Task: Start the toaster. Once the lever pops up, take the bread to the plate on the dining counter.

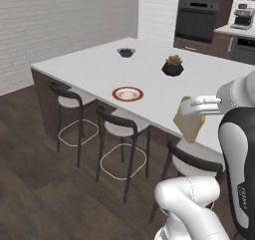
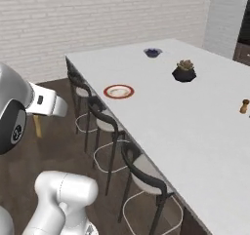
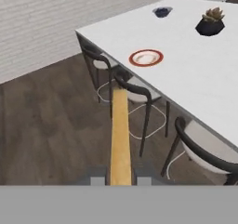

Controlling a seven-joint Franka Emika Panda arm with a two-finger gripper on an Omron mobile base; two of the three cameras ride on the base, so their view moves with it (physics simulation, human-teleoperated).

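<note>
Jaws: the gripper (image 1: 199,106) is pinching the bread (image 1: 189,119); in the hand view the two dark fingertips (image 3: 97,180) sit either side of the slice's near edge.
Bread: tan slice held on edge in the air, hanging below the white hand in the left base view, over the near edge of the surface by the nearest stool. In the hand view it runs as a narrow tan-yellow strip (image 3: 120,139) from the bottom up toward the stools. In the right base view a small piece of it (image 2: 38,126) shows below the hand, over the wooden floor.
Plate: the plate (image 1: 128,93) with red-orange rim and white centre lies flat on the dining counter near the stool-side edge, bare of food; also at (image 2: 118,91) and (image 3: 146,57). The bread is well apart from it.
Dining counter: the dining counter (image 1: 89,64), a white surface with dark brown sides, stretches away from the robot.
Small bowl: a dark bowl (image 1: 126,52) with blue contents sits farther along the surface, beyond the plate.
Potted plant: a succulent in a black pot (image 1: 173,65) stands near the middle of the surface, apart from the plate.
Pepper mill: a small brown wooden mill (image 2: 244,106) stands upright on the far side of the surface.
Stools: dark-framed stools (image 1: 119,127) with pale seats are lined along the near side.
Background: wall ovens (image 1: 199,12) beyond the counter.
</note>
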